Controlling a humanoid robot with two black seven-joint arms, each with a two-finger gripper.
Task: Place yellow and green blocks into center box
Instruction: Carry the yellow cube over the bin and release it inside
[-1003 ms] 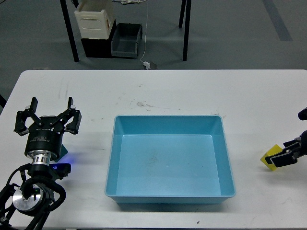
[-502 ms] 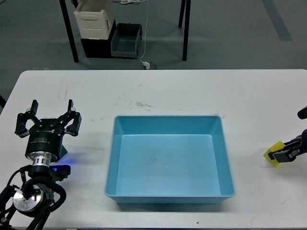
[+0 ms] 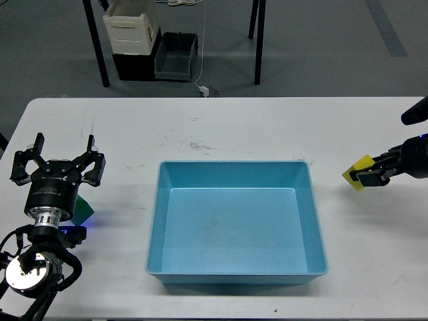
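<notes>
Yellow block (image 3: 357,172) clamped in right gripper (image 3: 364,176), right of box (image 3: 235,267) | left gripper (image 3: 58,168) spread above green block (image 3: 83,208), left of box | block best carried over rim before release

One yellow block (image 3: 357,172), one partly hidden green block (image 3: 83,208), one box (image 3: 235,275).

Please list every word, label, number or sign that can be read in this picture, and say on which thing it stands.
Left gripper: a short line of white print on its black body, too small and blurred to read.
Yellow block, blue box, table: no text visible.
Cream bin on the floor behind: no text visible.
So nothing can be read.
</notes>
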